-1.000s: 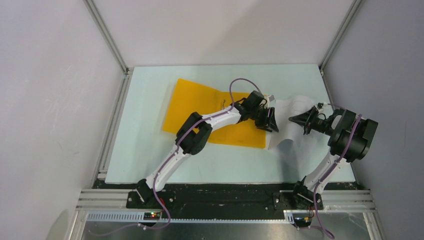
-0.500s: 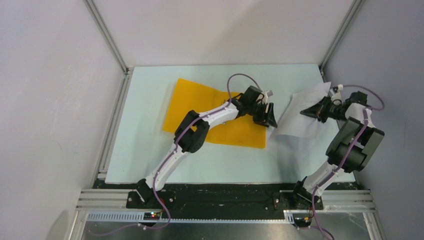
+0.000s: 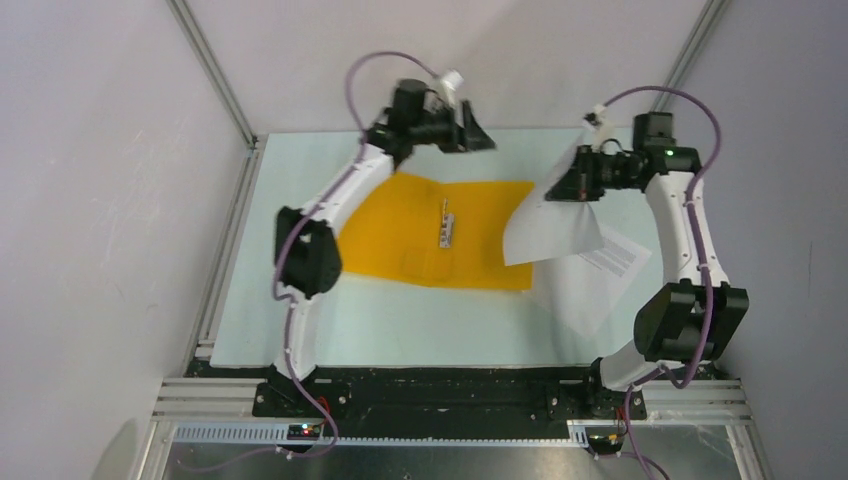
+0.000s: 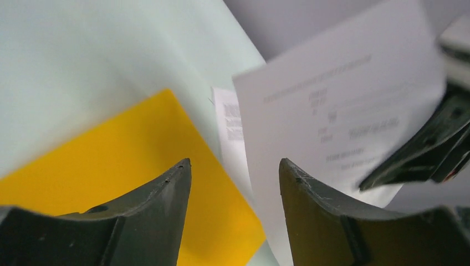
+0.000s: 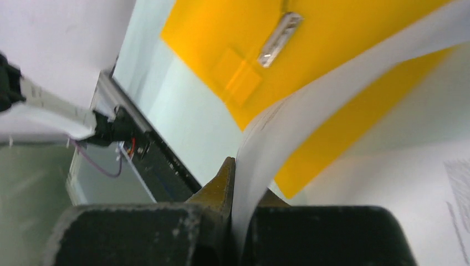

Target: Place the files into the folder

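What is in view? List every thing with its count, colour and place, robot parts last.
folder: one, orange-yellow, flat mid-table.
clip: one, silver, on the folder.
lifted file: one, white, in the air over the folder's right edge.
lying files: count unclear, white, on the table's right side.
table: one, pale green, under everything.
left claw: one, black, open and empty, raised near the table's far edge.
right claw: one, black, shut on the lifted file.

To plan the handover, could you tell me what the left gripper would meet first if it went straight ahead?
Most likely the lifted sheet pinched by the right gripper, though depth is unclear.
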Controlling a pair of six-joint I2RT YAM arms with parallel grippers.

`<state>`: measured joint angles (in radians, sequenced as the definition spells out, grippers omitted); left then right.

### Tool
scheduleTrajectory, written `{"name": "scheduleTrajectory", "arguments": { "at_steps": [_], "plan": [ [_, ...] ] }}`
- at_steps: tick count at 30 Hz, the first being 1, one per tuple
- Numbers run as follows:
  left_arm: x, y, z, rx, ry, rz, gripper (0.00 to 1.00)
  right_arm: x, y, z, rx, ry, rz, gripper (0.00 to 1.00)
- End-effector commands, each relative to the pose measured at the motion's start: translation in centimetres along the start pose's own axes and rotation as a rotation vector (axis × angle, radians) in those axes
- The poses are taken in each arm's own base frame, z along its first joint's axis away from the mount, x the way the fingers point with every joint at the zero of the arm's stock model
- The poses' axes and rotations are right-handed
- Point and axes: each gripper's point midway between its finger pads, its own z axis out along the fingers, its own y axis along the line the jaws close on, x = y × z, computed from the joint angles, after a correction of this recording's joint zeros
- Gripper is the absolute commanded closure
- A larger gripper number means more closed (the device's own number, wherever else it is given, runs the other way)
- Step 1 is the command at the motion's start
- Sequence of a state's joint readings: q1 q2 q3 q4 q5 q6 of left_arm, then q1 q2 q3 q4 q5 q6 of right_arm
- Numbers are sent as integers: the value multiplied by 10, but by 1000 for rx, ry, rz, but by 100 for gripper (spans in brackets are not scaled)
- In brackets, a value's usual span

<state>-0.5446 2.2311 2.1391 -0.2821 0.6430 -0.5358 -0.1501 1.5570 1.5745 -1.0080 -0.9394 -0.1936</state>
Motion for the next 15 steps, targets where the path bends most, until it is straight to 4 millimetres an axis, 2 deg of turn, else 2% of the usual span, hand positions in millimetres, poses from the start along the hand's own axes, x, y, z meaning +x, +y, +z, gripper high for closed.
{"name": "scheduleTrajectory", "arguments": {
  "at_steps": [1,2,3,4,6,8,9,11,12,15],
  "plan": [
    [-60,-4,-91,-54,-150,115,35,2,45,19,-105,64,-46,100],
    [-67,12,-105,-95,-170,120,35,-2,49,23,-134,58,-15,100],
    [-65,16,-117,-120,-172,112,35,-2,47,32,-156,75,21,100],
    [-68,29,-130,-157,-184,113,35,-6,44,38,-158,70,58,100],
    [-62,45,-148,-210,-178,115,34,-9,31,53,-168,84,108,99],
    [-50,59,-160,-256,-152,116,33,-8,15,68,-166,104,156,96],
    [-38,67,-164,-278,-120,113,33,-4,4,78,-163,127,190,95],
    [-24,92,-173,-354,-91,85,33,-3,-15,97,-151,140,249,93],
    [-16,100,-175,-375,-69,71,33,3,-22,110,-147,168,304,92],
    [-1,127,-184,-451,-22,88,32,12,-35,131,-107,194,387,92]
  ]
}}
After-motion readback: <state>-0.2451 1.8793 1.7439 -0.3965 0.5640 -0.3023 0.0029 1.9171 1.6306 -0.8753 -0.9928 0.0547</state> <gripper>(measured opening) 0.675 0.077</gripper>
